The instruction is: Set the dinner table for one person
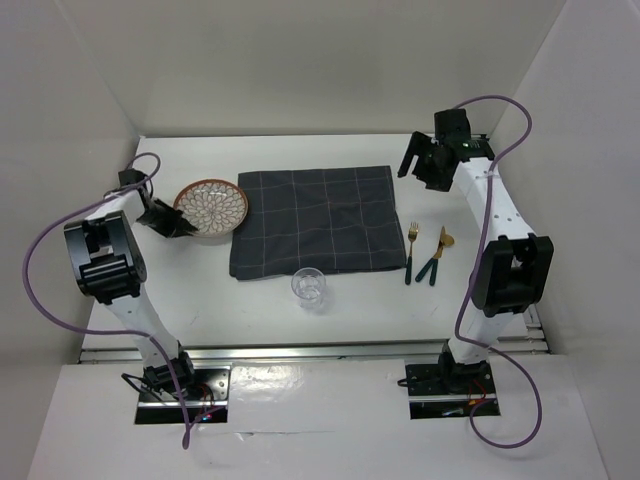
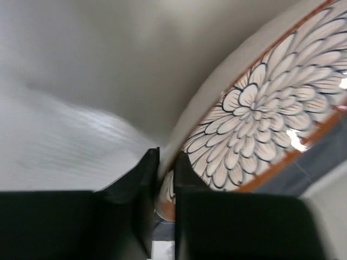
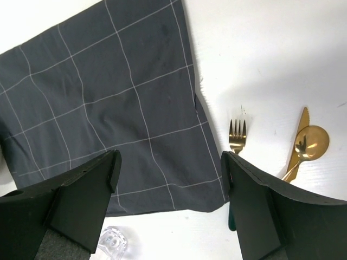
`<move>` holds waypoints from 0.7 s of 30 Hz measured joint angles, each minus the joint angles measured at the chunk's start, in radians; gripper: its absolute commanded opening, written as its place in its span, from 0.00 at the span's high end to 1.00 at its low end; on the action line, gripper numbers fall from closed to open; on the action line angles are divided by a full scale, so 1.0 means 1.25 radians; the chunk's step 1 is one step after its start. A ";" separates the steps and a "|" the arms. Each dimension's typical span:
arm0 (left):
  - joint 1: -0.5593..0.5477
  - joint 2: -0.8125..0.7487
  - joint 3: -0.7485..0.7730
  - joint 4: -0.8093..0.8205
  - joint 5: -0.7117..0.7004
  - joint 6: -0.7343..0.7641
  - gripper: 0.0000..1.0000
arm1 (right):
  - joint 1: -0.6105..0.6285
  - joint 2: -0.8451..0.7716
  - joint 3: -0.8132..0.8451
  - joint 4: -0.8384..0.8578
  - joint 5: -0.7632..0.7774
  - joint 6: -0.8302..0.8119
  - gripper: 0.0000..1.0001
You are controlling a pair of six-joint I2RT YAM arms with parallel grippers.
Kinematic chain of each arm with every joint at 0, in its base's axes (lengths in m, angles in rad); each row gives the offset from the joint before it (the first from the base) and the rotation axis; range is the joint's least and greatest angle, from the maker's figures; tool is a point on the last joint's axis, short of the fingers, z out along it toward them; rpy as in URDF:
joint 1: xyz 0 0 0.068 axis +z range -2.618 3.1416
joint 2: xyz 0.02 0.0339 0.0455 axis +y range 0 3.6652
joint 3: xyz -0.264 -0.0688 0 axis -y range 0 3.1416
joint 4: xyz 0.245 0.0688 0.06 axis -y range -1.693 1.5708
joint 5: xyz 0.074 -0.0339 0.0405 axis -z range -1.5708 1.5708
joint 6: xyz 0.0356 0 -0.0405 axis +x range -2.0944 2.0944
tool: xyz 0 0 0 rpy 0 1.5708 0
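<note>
I find the white desk [image 1: 360, 310] spanning the enclosure floor. The dark checked cloth [image 1: 315, 220] lies at its centre. The petal-patterned plate [image 1: 212, 208] sits at the cloth's 9 o'clock, its rim pinched in the left gripper [image 2: 166, 162]. The right gripper [image 3: 169, 162] stands wide above the cloth's 3 o'clock edge. The glass [image 1: 309, 288] is at 6 o'clock.

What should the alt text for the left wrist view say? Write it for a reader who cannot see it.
The black left pincer pinches the rim of a plate with a petal pattern and an orange edge. Behind it lies the white dinner table, with a strip of dark grey cloth at lower right.
</note>
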 measured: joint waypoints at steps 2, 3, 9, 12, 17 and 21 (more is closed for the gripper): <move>0.003 -0.007 0.012 0.023 0.052 -0.007 1.00 | 0.000 0.000 0.000 -0.003 0.003 0.000 0.14; 0.001 -0.011 0.022 0.022 0.060 -0.005 1.00 | 0.000 0.000 0.000 -0.005 0.004 0.000 0.14; -0.014 -0.020 0.088 -0.034 0.027 0.017 1.00 | 0.000 -0.012 0.000 -0.012 0.013 0.000 0.14; -0.017 -0.024 0.133 -0.089 0.016 0.045 1.00 | 0.000 -0.022 0.000 -0.013 0.017 0.000 0.14; -0.049 -0.072 0.202 -0.126 0.012 0.075 1.00 | 0.000 -0.024 0.000 -0.013 0.017 0.000 0.14; -0.125 -0.131 0.239 -0.125 0.041 0.083 1.00 | 0.000 -0.024 -0.003 -0.012 0.011 0.000 0.14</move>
